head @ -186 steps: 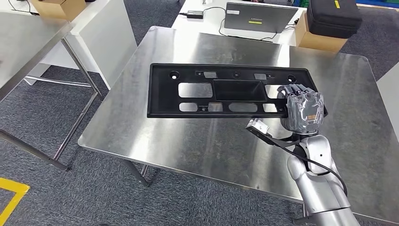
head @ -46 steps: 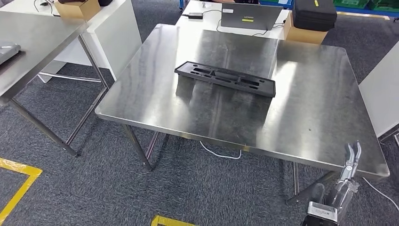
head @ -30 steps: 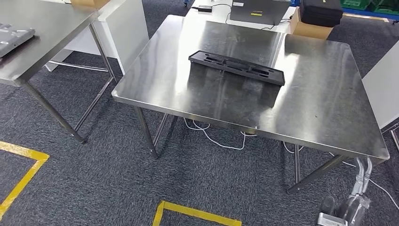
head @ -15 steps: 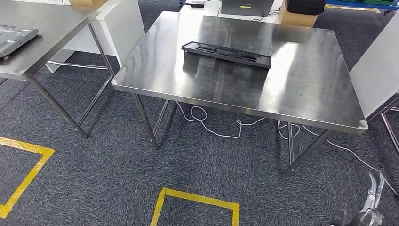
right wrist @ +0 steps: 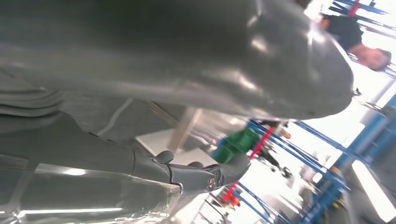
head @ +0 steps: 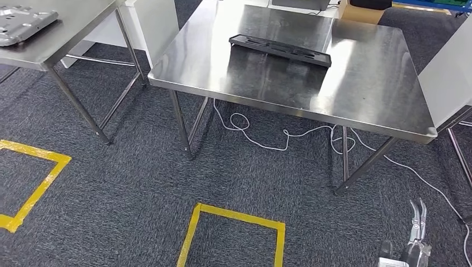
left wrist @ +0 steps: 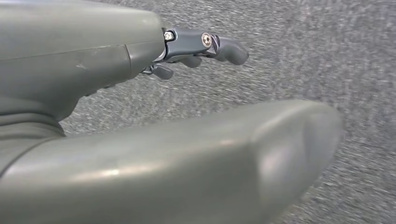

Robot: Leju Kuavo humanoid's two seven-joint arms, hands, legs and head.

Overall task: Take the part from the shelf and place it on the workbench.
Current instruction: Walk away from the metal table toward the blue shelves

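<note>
Part [head: 280, 50] is lying lengthwise across the workbench [head: 367, 89], well apart from the right hand [head: 416, 239], both hands hanging empty, fingers apart.

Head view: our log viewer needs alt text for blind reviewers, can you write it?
A long black plastic part lies flat on a steel workbench, seen from a few steps back across grey carpet. White cable trails beneath, yellow floor tape marks the foreground, and the robot's right hand hangs low.
</note>
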